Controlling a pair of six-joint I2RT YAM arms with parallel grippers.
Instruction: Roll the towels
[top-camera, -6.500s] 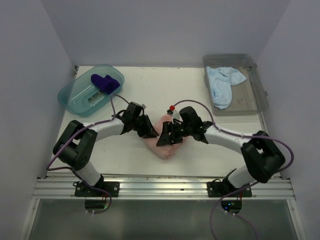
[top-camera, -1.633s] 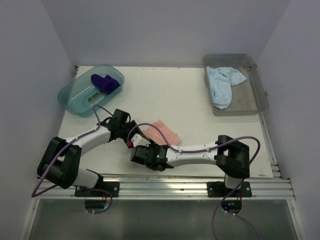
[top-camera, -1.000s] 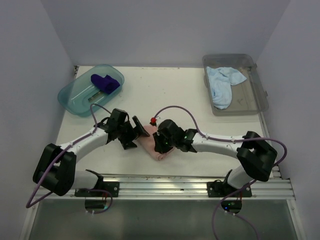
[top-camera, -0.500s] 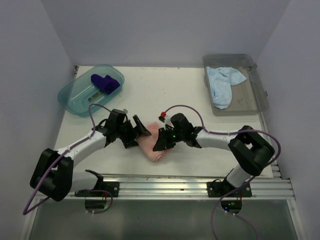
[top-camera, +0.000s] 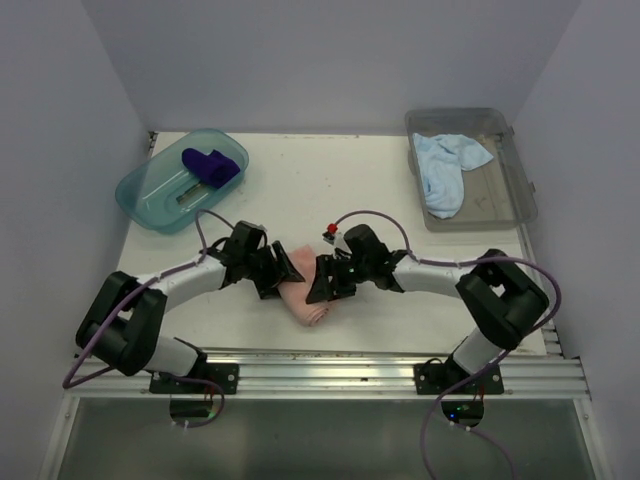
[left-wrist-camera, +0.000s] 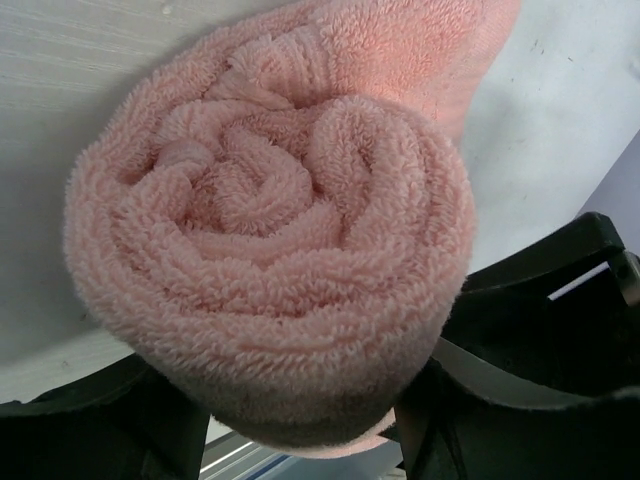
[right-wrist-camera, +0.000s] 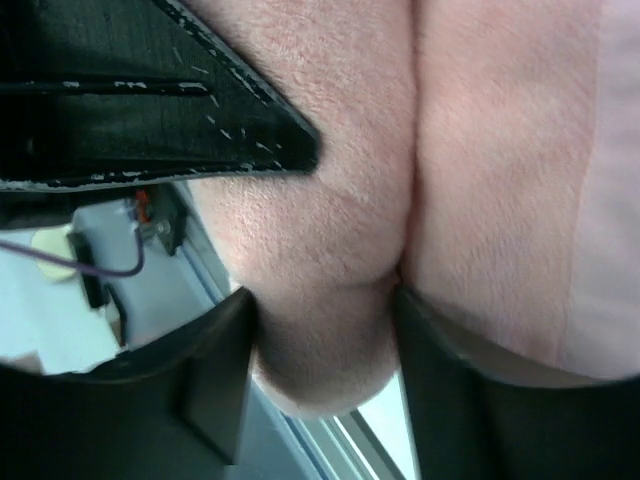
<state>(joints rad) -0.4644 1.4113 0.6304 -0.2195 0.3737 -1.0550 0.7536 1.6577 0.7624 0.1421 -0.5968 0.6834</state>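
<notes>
The salmon pink towel (top-camera: 303, 292) lies rolled up near the table's front middle. My left gripper (top-camera: 280, 272) grips its left end; the left wrist view shows the spiral roll (left-wrist-camera: 270, 230) between the fingers. My right gripper (top-camera: 322, 283) is partly open around the roll's right end, which fills the right wrist view (right-wrist-camera: 330, 250). The dark purple towel (top-camera: 211, 165) lies rolled in the teal tub (top-camera: 150, 195) at the back left. The light blue towel (top-camera: 445, 165) lies crumpled in the clear grey bin (top-camera: 500, 200) at the back right.
The metal rail (top-camera: 330, 375) runs along the table's near edge, just in front of the roll. Walls close in the left, right and back sides.
Both grippers have closed in on the pink towel from either side. The towel has stayed rolled up and shifted slightly toward the front edge.
</notes>
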